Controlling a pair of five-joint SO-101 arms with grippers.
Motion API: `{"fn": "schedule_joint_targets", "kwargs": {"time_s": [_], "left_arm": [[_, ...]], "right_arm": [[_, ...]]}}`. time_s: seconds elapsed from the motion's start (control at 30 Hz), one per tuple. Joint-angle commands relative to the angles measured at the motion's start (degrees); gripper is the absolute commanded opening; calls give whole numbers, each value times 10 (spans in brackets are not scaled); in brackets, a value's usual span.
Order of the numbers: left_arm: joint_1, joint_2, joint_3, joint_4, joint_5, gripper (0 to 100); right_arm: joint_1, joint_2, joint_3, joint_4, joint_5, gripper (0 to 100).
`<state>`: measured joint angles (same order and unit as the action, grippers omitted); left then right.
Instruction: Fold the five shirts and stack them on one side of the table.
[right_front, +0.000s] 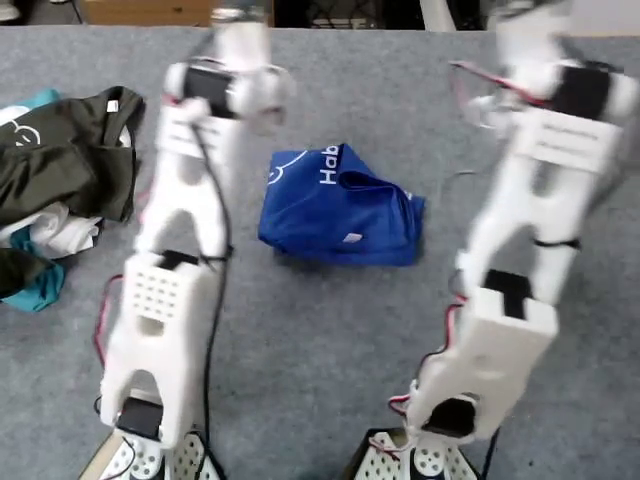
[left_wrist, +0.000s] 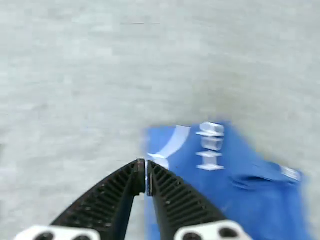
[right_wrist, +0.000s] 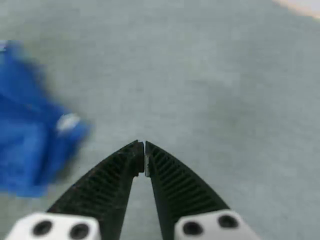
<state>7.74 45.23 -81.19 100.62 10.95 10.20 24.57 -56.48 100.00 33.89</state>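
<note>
Left fingers (left_wrist: 110, 195) and right fingers (right_wrist: 105, 185) are hanging pinched shut, empty. The folded blue cotton shirt (right_front: 340, 208) is sitting centre of the grey counter (right_front: 330, 330), probably awaiting stacking; the crumpled green-and-white shirt pile (right_front: 60, 170) at nine o'clock is needing folding next.

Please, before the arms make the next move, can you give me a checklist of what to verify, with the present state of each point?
1. Left claw shut and empty: ok.
2. Right claw shut and empty: ok.
3. Blue shirt folded: ok.
4. Blue shirt at one side of the table: not ok, it lies mid-table.
5. Heap of shirts folded: not ok, crumpled.
6. Five shirts present: cannot tell.
</note>
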Motion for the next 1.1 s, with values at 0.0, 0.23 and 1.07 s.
{"fn": "schedule_joint_targets", "kwargs": {"time_s": [0.0, 0.23, 1.07], "left_arm": [[-68, -49, 83, 5, -31, 27], [-98, -258, 444, -30, -69, 27], [-38, -543, 1031, -443, -65, 27]], "right_arm": [[-104, 4, 40, 10, -18, 14], [-237, 52, 198, -54, -22, 14], [-18, 326, -247, 14, 14, 14]]}}
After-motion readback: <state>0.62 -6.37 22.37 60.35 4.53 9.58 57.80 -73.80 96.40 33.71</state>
